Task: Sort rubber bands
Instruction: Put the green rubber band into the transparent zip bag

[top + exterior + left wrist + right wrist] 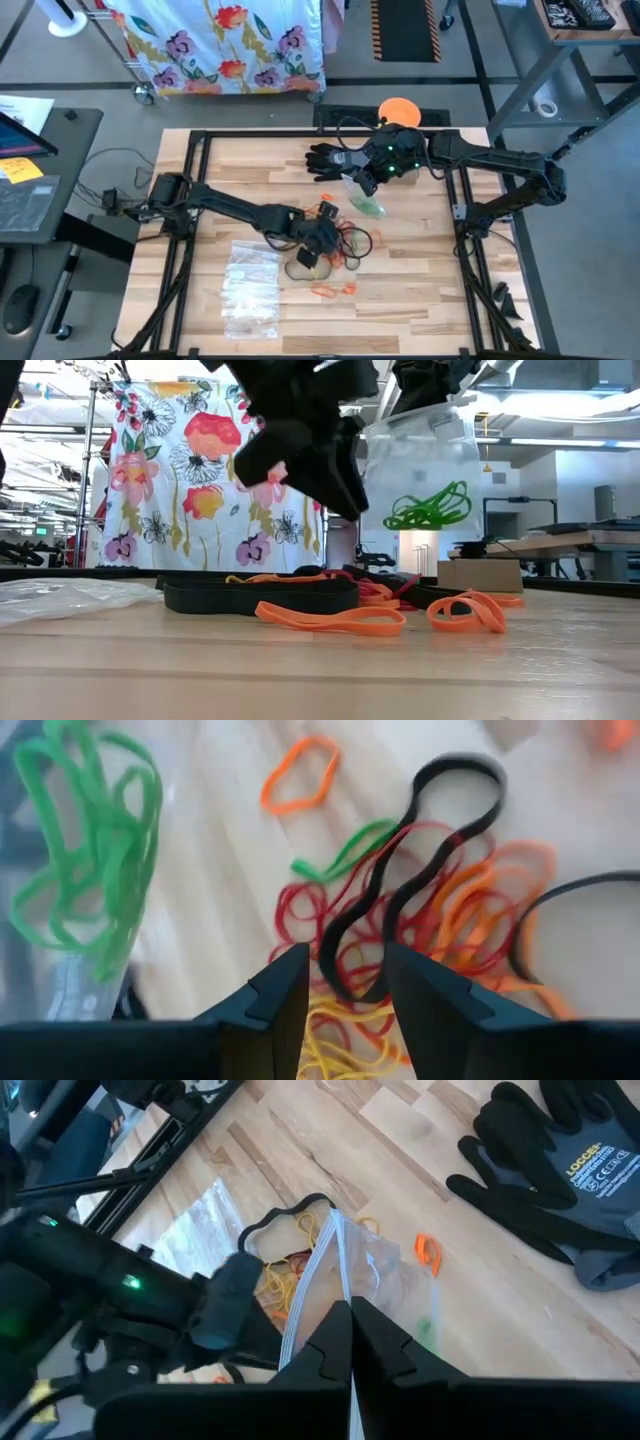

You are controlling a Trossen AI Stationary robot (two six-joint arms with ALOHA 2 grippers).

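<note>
A heap of red, orange, yellow and black rubber bands (pixel 348 238) lies mid-table. My left gripper (pixel 322 245) hangs open above its left side. In the left wrist view a long black band (pixel 420 850) lies with one end in the gap between the fingers, and in the low view nothing hangs from this gripper (pixel 340 500). My right gripper (pixel 362 183) is shut on a clear plastic bag (pixel 420 460) holding green bands (pixel 430 508), farther back. Loose orange bands (pixel 330 620) lie near the front. My right gripper pinches the clear bag's upper edge (pixel 343 1285) between its two shut fingers, coming slanting down from the table's right far side. The bag hangs below the fingers, clear of the table, with the green bands sunk to its bottom (pixel 430 515).
A black glove (pixel 325 160) lies at the far side, left of the right gripper. Flat clear bags (pixel 250 285) lie near the front left. An orange disc (pixel 400 108) sits at the far edge. Black frame rails (pixel 195 200) run along the table's sides.
</note>
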